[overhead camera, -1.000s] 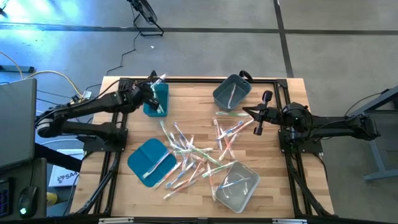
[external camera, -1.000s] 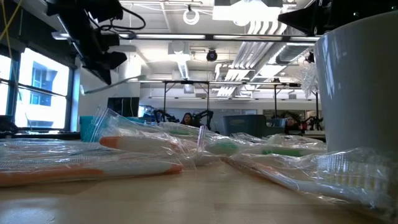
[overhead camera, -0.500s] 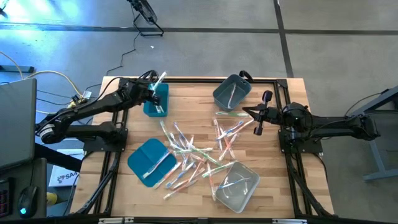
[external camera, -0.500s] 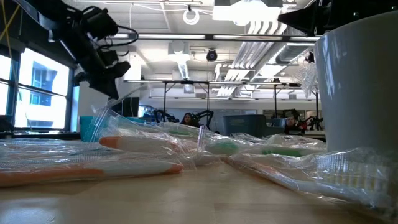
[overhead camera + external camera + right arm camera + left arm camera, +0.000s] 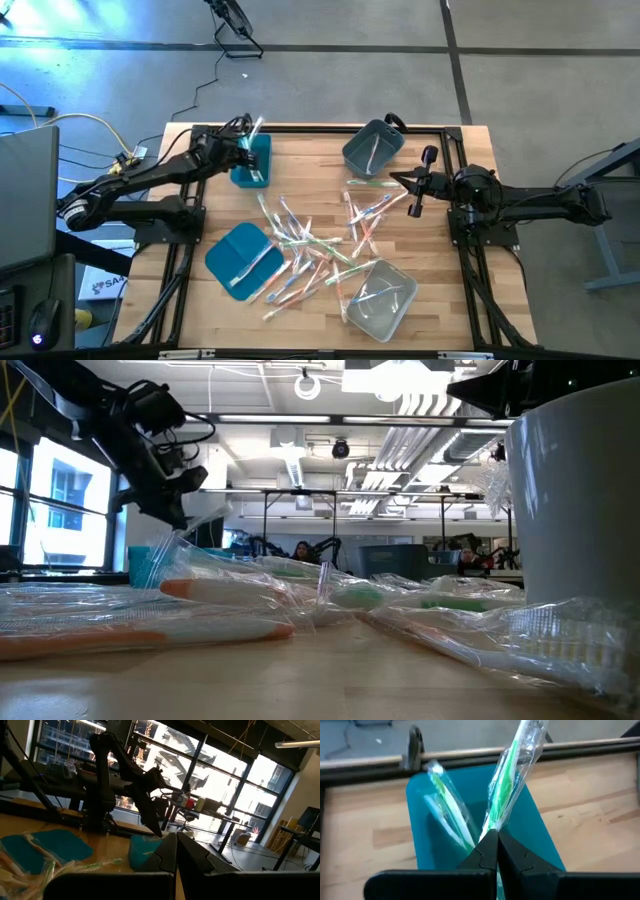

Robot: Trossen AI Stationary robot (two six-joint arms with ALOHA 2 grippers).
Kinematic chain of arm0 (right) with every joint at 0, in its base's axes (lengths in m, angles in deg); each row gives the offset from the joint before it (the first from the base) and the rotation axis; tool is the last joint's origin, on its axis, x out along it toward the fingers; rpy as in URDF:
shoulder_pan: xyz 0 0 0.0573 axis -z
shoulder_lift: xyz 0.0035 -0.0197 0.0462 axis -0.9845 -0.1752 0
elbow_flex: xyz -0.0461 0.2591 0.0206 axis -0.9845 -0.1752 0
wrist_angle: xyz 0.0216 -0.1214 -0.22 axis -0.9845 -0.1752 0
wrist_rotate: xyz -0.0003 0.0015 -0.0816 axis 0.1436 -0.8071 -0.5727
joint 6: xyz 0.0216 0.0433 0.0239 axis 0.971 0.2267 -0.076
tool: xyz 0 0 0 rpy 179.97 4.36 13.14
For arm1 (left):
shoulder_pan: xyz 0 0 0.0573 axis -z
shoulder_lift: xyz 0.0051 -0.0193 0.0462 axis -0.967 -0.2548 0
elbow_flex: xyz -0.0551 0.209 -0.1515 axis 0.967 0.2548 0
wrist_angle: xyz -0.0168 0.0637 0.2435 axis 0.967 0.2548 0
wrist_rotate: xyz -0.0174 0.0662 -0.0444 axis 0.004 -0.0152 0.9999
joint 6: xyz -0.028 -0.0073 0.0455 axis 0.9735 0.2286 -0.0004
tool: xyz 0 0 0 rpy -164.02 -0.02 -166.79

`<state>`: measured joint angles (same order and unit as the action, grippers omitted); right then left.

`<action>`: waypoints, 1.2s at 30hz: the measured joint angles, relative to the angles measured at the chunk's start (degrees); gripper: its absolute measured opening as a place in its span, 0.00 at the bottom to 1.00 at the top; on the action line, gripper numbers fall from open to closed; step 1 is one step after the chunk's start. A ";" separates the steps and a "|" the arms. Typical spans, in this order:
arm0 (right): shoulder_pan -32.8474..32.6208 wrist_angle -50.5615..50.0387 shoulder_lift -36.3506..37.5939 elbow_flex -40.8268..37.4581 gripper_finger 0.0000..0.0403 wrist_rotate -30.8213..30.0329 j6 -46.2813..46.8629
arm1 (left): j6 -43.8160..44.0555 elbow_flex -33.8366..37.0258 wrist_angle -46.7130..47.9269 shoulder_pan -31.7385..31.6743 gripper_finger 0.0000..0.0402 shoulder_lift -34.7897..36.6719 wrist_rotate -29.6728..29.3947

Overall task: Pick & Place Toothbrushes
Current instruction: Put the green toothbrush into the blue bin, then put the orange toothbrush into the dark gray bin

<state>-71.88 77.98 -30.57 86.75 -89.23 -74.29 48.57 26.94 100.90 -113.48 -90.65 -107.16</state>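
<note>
Many toothbrushes (image 5: 310, 240) in clear wrappers lie heaped on the middle of the wooden table. My left gripper (image 5: 246, 148) hangs over the teal bin (image 5: 254, 165) at the far left, shut on one green wrapped toothbrush (image 5: 512, 775). Two more wrapped toothbrushes (image 5: 445, 807) lean inside that bin (image 5: 470, 827). My right gripper (image 5: 396, 181) waits shut above the table's right side, holding nothing; its shut fingers (image 5: 176, 840) face the left arm. My left gripper pinches the green toothbrush by the wrapper's near end (image 5: 492, 826) between its two fingertips. The fingers slant down from the table's left side. The toothbrush sticks out past the fingertips, tilted up at a steep angle to them, lifted clear above the teal bin and reaching over its far rim.
A flat teal lid (image 5: 240, 258) with a toothbrush on it lies near left. A grey bin (image 5: 372, 147) stands at the far side, a clear bin (image 5: 380, 298) near right. A black frame rail (image 5: 415, 750) runs along the table's far edge behind the teal bin.
My left gripper has sunk toward the teal bin and rolled about its own line, still shut on the green toothbrush. The toothbrush has come down with it and now slants over the bin. My right arm has kept still.
</note>
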 joint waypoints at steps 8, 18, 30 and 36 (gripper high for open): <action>0.00 0.00 0.01 0.00 0.01 0.01 0.02 | 3.53 2.89 -0.17 0.00 0.00 0.00 0.29; 0.00 0.00 -0.01 0.00 0.01 0.00 0.02 | 5.27 3.25 -0.20 0.00 0.03 -0.02 0.29; 0.01 0.00 0.00 0.00 0.01 0.01 0.03 | 6.10 3.25 -0.38 0.00 0.31 -0.02 -1.64; 0.00 0.00 -0.01 0.00 0.01 0.01 0.02 | 4.30 3.25 -0.38 0.00 0.34 -0.02 -2.18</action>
<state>-71.88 77.98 -30.58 86.75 -89.22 -74.27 52.87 30.19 100.52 -113.48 -90.67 -109.34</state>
